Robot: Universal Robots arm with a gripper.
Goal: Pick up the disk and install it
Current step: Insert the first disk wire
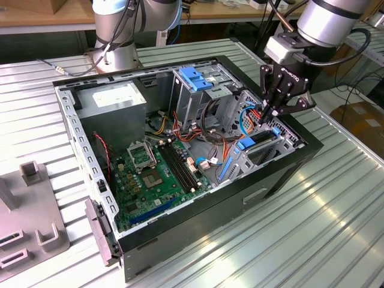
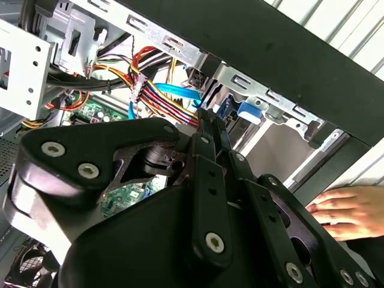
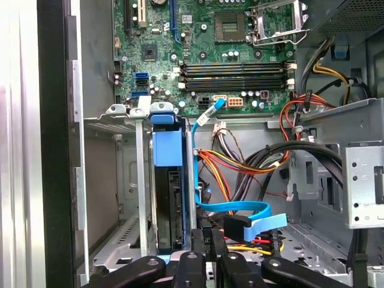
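The disk (image 1: 262, 146) stands on edge in a metal bay at the case corner on the exterior view's right, its dark body framed by blue rails. The first wrist view shows the disk (image 3: 171, 198) down in the slot with a blue rail tab (image 3: 166, 144) at its end. My gripper (image 1: 264, 114) hangs inside the case just above the bay. Its fingers are closed on something thin. The fingertips (image 3: 207, 243) sit beside the disk's end, next to a light-blue cable (image 3: 240, 211) and its black plug. In the second wrist view my gripper (image 2: 207, 117) points at a blue tab (image 2: 249, 111).
The open computer case (image 1: 198, 210) lies on a ribbed metal table. Inside are a green motherboard (image 1: 159, 174), a power supply (image 1: 114, 99), a drive cage with a blue latch (image 1: 195, 78) and bundles of coloured wires (image 3: 240, 165). A person's hand (image 2: 348, 210) rests outside the case wall.
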